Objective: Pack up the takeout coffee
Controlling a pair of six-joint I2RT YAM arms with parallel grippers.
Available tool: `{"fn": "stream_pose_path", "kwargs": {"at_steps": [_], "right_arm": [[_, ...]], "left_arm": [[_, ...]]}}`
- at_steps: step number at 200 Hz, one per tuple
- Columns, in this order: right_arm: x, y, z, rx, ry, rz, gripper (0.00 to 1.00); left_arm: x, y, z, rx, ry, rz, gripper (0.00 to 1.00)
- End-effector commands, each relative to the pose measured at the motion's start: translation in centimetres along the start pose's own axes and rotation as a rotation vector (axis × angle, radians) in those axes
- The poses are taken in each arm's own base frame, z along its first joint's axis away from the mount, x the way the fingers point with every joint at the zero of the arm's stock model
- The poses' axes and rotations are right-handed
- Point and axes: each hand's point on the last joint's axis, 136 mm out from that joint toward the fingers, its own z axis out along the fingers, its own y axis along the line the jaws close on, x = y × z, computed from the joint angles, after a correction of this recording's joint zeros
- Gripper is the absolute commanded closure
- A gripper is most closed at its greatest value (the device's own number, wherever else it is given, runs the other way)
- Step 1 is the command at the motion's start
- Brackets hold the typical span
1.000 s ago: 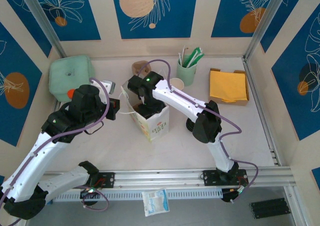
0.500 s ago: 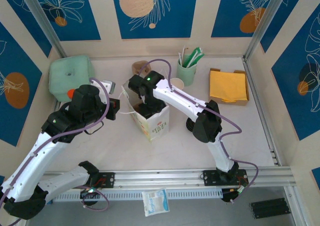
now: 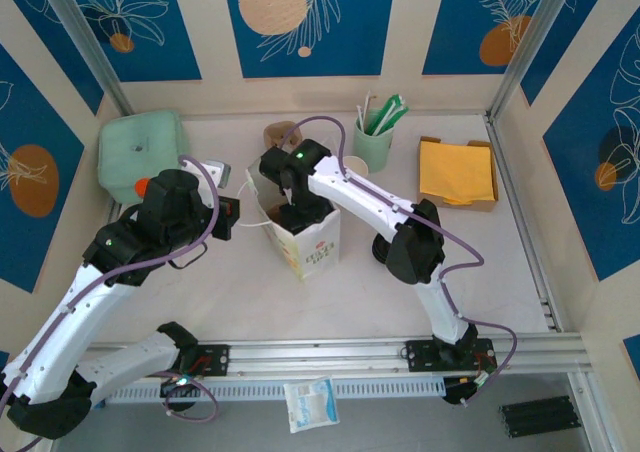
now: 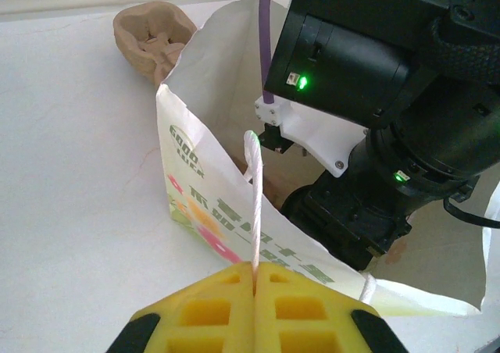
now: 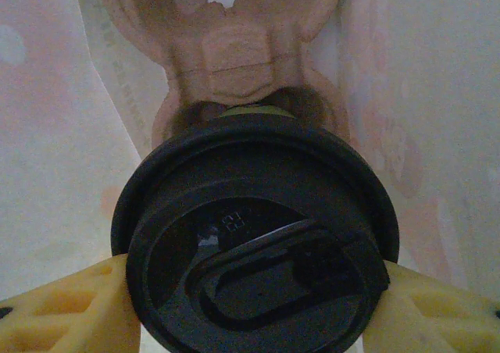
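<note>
Right wrist: your R gripper (image 5: 254,310), clamped on the takeout coffee (image 5: 254,244), has edged right inside the bag (image 3: 312,249) above the carrier (image 5: 234,48); L gripper (image 4: 255,306) pinched on handle (image 4: 254,205); seating's near.

Right hand (image 5: 250,310) has nudged slightly rightward, seemingly, inside paper bag (image 3: 314,253).

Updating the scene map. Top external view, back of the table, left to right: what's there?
pale green lidded container → brown pulp cup carrier → mint-green cup of straws → yellow napkins
</note>
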Motion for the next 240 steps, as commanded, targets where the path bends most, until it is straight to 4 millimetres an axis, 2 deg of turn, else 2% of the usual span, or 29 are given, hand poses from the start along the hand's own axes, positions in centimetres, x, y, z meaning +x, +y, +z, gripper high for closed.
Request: {"fn": "stream_pose_path", "kwargs": {"at_steps": [1,54,109,161,240], "right_arm": [[-0.7,-0.1,-0.1,-0.012,-0.003,0.012,0.43],[-0.7,0.2,-0.7,-0.018,-0.012,0.006,0.44],[-0.5,0.6,-2.1,-0.02,-0.045,-0.004,0.43],[-0.3,0.8,-4.4,-0.023,-0.096,-0.015,0.43],[-0.3,0.6,-9.6,-0.039,-0.217,-0.014,0.44]], "left_arm": [[-0.5,-0.2,-0.2,0.017,-0.021,-0.015,1.0],[-0.5,-0.2,-0.2,0.016,-0.021,-0.014,1.0],[-0.5,-0.1,-0.1,0.012,-0.02,-0.014,1.0],[-0.4,0.0,-0.1,0.006,-0.017,-0.013,1.0],[-0.2,0.1,0.2,0.001,-0.011,-0.011,1.0]]}}
